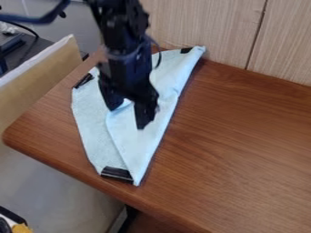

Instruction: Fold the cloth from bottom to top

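As the cloth (91, 132) lay aslant on the table (243, 136), a dark patch (84, 80) marked its upper left edge. Its left part looked thin and flat, probably light and soft enough to slide or wrinkle at a nudge. A black strip (117, 174) crossed the lower end. Over the middle hung the gripper (127, 117), its fingers well parted, pale cloth showing between them and nothing held. The flap (137, 150) covered the right part, its left edge slanting down to the strip. That edge seemed the place to take hold, with a shallow pinch of the top layer; a deeper one might have dragged up both. Nothing seemed fragile, though a one-point lift would likely have sagged. At the far right end sat a second patch (186, 50).
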Controlling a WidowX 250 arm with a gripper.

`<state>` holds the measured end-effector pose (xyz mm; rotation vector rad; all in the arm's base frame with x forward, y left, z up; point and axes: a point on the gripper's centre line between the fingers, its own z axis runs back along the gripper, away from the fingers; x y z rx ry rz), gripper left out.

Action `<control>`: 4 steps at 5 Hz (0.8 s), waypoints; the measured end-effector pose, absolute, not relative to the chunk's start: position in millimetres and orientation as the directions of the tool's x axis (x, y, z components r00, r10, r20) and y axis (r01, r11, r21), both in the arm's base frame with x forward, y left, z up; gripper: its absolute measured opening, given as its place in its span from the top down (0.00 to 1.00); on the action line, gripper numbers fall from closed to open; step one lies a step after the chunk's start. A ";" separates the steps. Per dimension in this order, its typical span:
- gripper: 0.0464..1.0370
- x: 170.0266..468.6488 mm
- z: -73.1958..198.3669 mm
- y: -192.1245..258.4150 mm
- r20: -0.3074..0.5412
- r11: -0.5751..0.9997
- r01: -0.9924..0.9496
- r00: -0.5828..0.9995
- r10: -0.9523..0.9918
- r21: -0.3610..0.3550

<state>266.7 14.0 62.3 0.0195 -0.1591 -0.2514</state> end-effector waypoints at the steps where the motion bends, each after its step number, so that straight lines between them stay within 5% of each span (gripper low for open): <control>1: 0.04 248.8 40.3 11.0 0.166 0.959 0.282 0.944 -0.284 0.037; 4: 0.04 224.2 5.7 12.6 0.127 0.955 0.296 0.947 -0.295 0.011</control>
